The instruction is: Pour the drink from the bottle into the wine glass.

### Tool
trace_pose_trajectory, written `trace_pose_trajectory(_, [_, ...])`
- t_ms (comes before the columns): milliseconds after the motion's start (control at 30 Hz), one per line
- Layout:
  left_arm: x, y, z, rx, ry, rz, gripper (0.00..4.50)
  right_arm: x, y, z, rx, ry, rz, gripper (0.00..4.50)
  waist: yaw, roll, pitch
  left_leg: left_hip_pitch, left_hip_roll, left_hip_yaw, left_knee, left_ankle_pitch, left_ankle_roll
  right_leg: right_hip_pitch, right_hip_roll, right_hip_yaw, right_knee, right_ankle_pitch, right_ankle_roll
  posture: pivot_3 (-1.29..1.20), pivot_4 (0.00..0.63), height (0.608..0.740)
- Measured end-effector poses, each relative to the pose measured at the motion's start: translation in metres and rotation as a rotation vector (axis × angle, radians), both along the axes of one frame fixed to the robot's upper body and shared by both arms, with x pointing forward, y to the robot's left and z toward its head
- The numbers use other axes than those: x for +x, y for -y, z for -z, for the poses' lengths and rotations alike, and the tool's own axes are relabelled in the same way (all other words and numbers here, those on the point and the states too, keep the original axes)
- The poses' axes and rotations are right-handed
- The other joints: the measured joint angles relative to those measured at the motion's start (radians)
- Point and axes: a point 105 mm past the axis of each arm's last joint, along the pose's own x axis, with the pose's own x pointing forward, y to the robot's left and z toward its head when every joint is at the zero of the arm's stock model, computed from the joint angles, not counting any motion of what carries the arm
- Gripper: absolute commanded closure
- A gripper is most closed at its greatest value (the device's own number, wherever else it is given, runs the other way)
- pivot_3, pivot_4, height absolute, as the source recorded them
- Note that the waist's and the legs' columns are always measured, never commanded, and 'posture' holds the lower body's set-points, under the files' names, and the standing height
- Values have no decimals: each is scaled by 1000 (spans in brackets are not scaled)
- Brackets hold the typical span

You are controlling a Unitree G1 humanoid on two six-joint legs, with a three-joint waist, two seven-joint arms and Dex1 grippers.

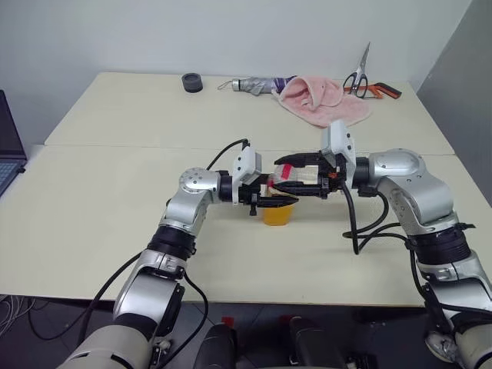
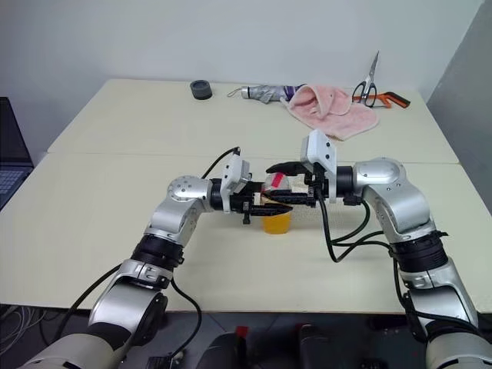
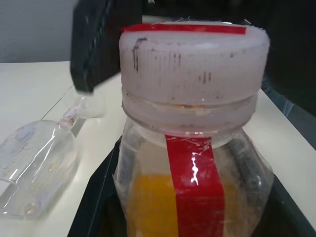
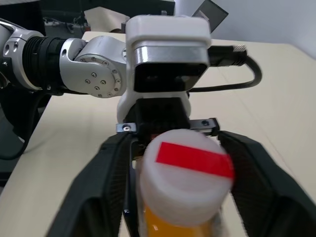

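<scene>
Between the two arms, above the near table, the left gripper (image 1: 270, 202) was clamped on the bottle (image 3: 192, 163), its black fingers pressed against the clear body just below the neck. The bottle stood upright in that grip, with the drink (image 1: 277, 214) showing orange-yellow in its lower part and a red stripe running down its side. Its cap (image 4: 185, 182) was whitish with a strip of red tape across the top, and it was still on. From the opposite side the right gripper (image 4: 183, 173) reached in level, its fingers spread wide on either side of the cap; whether they touched it could not be told.

Beside the bottle, in the left wrist view, the wine glass (image 3: 39, 168) lay on its side on the pale table (image 1: 92, 215), empty and apart from the bottle.

On the far table lay a pink towel (image 1: 319, 98), a folded umbrella (image 1: 257, 84), scissors (image 1: 358, 78) and a small dark round object (image 1: 192, 81). A laptop (image 1: 9, 146) sat at the left edge.
</scene>
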Motion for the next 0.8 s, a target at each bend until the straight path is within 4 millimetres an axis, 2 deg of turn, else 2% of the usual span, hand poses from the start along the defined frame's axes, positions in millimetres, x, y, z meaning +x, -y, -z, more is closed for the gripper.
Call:
trace_pose_trajectory(33, [0, 0, 0, 1, -1, -2, 2711, -3, 1, 2, 15, -7, 13, 155, 0, 0, 0, 0, 0, 0, 1, 0, 0, 0, 0, 0, 0, 0, 0, 0, 150, 740])
trace_pose_trajectory(67, [0, 0, 0, 0, -1, -5, 2711, -6, 2, 2, 36, -12, 29, 0, 1, 0, 0, 0, 0, 0, 1, 0, 0, 0, 0, 0, 0, 0, 0, 0, 150, 740])
trace_pose_trajectory(233, [-1, 0, -1, 0, 0, -10, 2712, -24, 6, -10, 135, 24, 142, 0, 0, 0, 0, 0, 0, 0, 1, 0, 0, 0, 1, 0, 1, 0, 0, 0, 150, 740])
trace_pose_trajectory(300, [0, -1, 0, 0, -2, -16, 2712, -30, 2, -8, 173, 49, 198, 0, -1, 0, 0, 1, 0, 0, 1, 0, 0, 0, 2, 0, 1, 0, 0, 0, 150, 740])
trace_pose_trajectory(400, [0, -1, 1, 0, -5, -17, 2712, -27, -5, -1, 210, 72, 328, 0, -2, 0, 0, 1, 0, 1, 1, 0, 0, 0, 3, 1, 2, 0, 0, 0, 150, 740])
trace_pose_trajectory(533, [-1, 0, 1, -3, -7, -14, 2712, -16, -1, -5, 235, 121, 452, 0, 0, 0, 0, 1, -1, 0, 1, 0, -1, 0, 3, 1, 2, 0, 0, 0, 150, 740])
trace_pose_trajectory(800, [0, 2, 2, -8, -13, -10, 2713, -11, 3, -6, 239, 143, 506, 0, 0, 0, 0, 1, -1, 0, 1, 0, 0, 0, 2, 1, 2, 0, 0, 0, 150, 740])
